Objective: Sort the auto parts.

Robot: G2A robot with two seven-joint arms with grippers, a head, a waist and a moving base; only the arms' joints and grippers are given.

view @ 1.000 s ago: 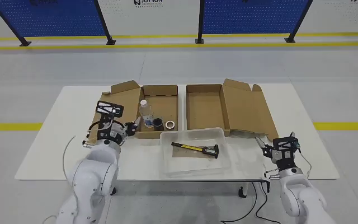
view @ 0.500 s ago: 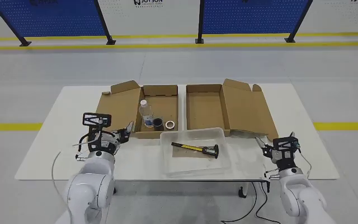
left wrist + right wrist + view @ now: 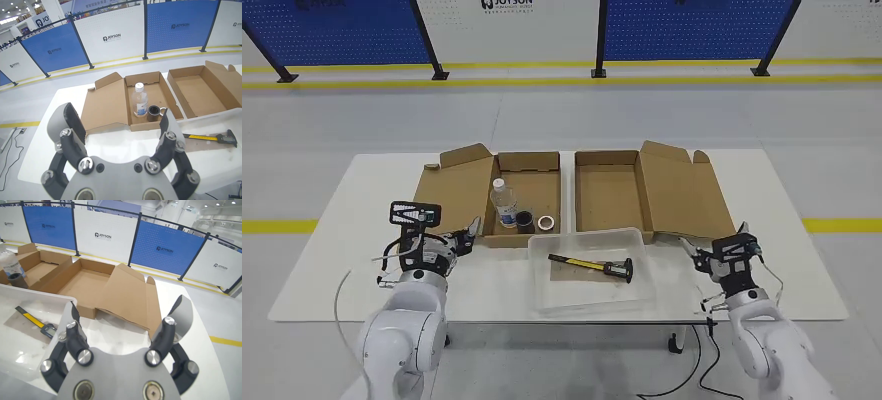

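1. A digital caliper (image 3: 590, 265), black with a yellow scale, lay flat in the clear plastic tray (image 3: 582, 293).
2. A black cylindrical sleeve (image 3: 525, 220) stood upright in the left cardboard box (image 3: 537, 182), between an upright clear bottle (image 3: 504, 203) and a silver ring (image 3: 546, 222).
3. The right cardboard box (image 3: 607, 195) sat open beside it.

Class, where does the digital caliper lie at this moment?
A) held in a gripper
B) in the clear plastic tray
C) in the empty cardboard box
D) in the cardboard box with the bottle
B: the caliper lies flat on the floor of the clear tray.
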